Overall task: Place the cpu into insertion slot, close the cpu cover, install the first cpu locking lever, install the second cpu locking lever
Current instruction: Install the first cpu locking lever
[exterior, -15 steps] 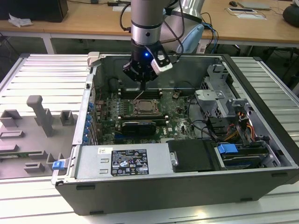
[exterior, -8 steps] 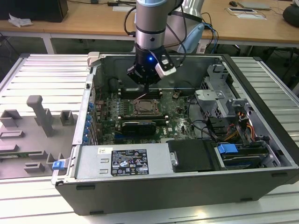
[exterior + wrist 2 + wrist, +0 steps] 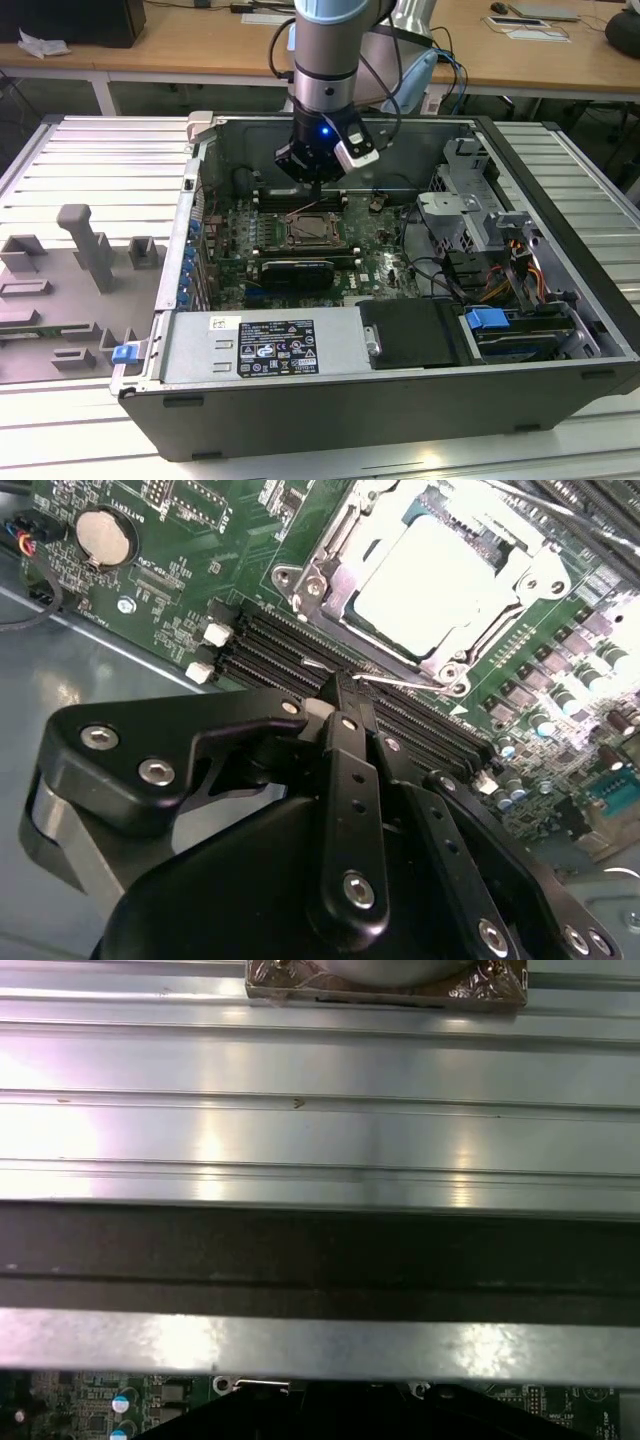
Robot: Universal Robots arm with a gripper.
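The cpu [image 3: 430, 575], a pale silvery square, lies in the insertion slot [image 3: 317, 230] on the green motherboard. The cpu cover [image 3: 338, 555], a silvery frame, lies down around it. A thin wire locking lever [image 3: 400, 680] runs along the socket's edge nearest the gripper. My gripper [image 3: 345, 695] is shut, its black fingers pressed together, with the tip right at that lever; whether it touches the wire I cannot tell. In the exterior view the gripper [image 3: 318, 190] hangs inside the open computer case just behind the socket.
Long black memory slots [image 3: 280, 645] lie between gripper and socket. A coin battery [image 3: 103, 535] sits nearby. A black card with heatsink [image 3: 292, 270], power supply [image 3: 260, 345] and drive cage [image 3: 470, 215] crowd the case. The case wall [image 3: 320, 1345] is close. Grey fixtures [image 3: 85, 250] stand outside.
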